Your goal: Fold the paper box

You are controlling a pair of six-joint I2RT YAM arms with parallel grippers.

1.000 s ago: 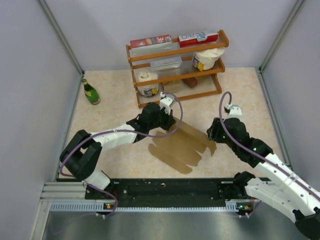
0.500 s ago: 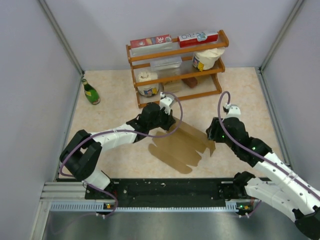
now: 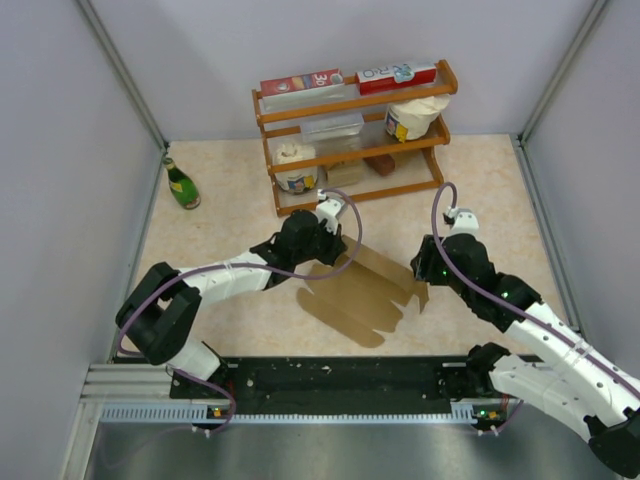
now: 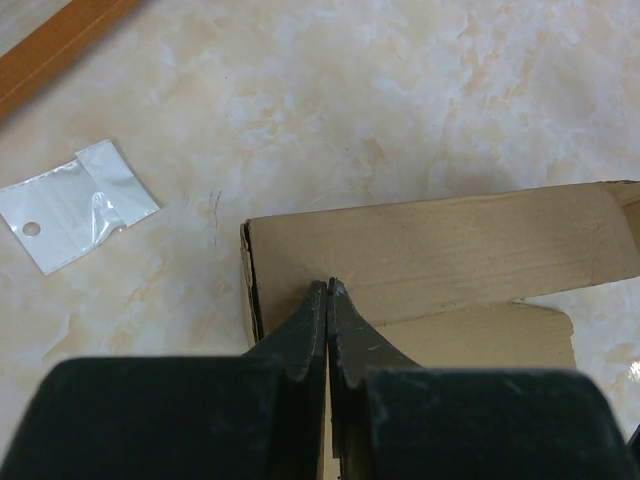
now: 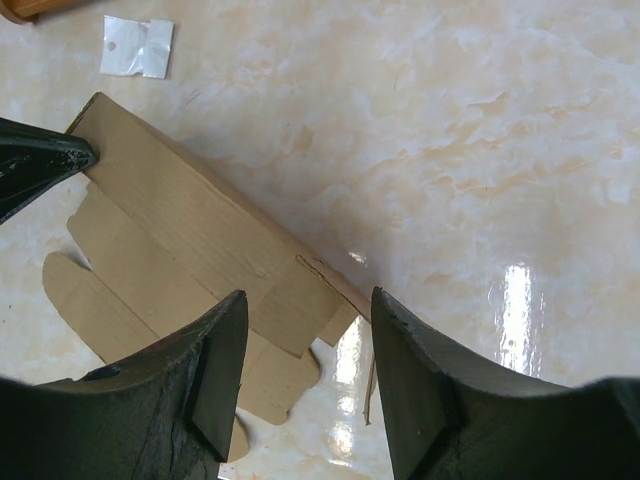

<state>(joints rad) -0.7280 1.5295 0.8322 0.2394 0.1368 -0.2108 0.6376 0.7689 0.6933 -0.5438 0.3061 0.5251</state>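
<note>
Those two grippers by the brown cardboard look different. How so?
The left gripper is shut; the right gripper is open. The left gripper's tips meet the paper box at one corner; the right gripper hangs above its opposite end. Both have black fingers aimed at the box.

The paper box (image 3: 360, 295) is a plain brown, unprinted die-cut cardboard sheet. It lies mostly flat on the pale marbled table (image 3: 225, 215), just below the middle of the top view, and is set on a diagonal. Flaps, notches and rounded tabs break its outline, mostly along the lower and right edges. The long panel on its upper side is creased and tilted up from the rest. In the left wrist view this panel (image 4: 440, 250) spans the right half of the frame, with a short fold at its left corner. In the right wrist view the sheet (image 5: 180, 220) slants from upper left toward lower middle.
</note>
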